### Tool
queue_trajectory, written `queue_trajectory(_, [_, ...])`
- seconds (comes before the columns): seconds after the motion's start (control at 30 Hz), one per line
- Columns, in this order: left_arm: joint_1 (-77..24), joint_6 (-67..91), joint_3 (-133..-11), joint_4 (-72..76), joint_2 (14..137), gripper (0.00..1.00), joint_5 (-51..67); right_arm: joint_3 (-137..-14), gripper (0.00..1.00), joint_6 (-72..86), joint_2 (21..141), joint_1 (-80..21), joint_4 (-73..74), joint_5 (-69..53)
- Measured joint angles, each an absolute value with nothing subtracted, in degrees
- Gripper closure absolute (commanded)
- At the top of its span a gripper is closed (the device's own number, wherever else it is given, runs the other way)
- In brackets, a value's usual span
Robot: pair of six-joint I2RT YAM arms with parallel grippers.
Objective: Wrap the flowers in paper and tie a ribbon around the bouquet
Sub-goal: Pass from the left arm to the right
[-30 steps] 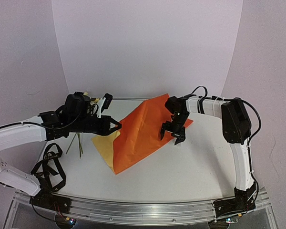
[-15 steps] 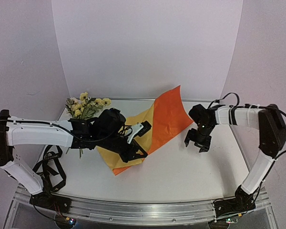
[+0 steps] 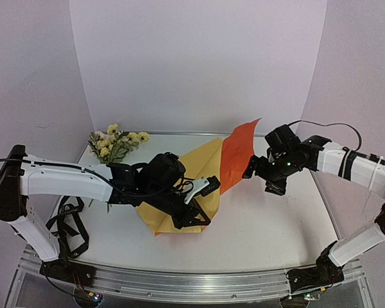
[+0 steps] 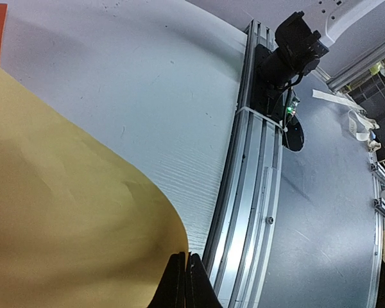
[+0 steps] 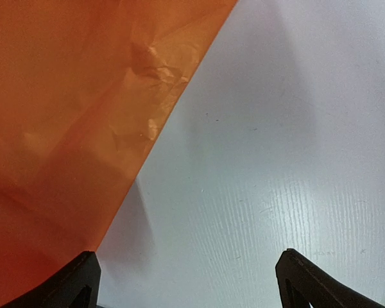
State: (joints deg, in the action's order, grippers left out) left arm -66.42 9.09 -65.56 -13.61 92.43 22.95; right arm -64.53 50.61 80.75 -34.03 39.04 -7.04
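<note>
A white worktop [image 3: 269, 224] stands before pale lilac walls [image 3: 199, 64], with the flowers [image 3: 119, 142] at its far left corner. The left fingers [image 4: 185, 285] pinch the edge of the paper [image 3: 199, 170], yellow side up at centre. The right fingers [image 5: 74, 285] gape wide, empty, beside its orange flap.

L arm [image 3: 58, 183] reaches low toward centre, wrist rolled over; left gripper [image 3: 196, 219] has its fingers [image 4: 179, 282] pinched tight together. R arm [image 3: 353, 167] stretches in from the right, forearm approx. level, right gripper [image 3: 262, 179] tipped down w/ fingers [image 5: 74, 282] spread wide.
</note>
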Motion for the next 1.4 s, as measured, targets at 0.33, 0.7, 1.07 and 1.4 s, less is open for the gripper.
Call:
queue_trajectory(0.33, [-66.99,8.95,-66.30,-13.67,92.79,1.00,23.86,-70.82,0.02,47.14,79.06,-42.05,37.04,-7.03])
queue_trajectory(0.7, [-69.11,8.95,-66.32,-14.59,93.06,1.00,24.05,-80.44,0.16,46.17,85.72,-44.94,36.84,-7.63])
queue_trajectory(1.07, [-69.73,9.68,-66.26,-14.57,92.89,0.80,22.91,-77.11,0.99,48.76,87.84,-45.65,37.45,-6.62])
queue_trajectory(1.4, [-69.56,13.75,-64.82,-13.39,87.32,0.50,18.78,-65.27,1.00,49.89,79.96,-45.65,40.98,-2.62])
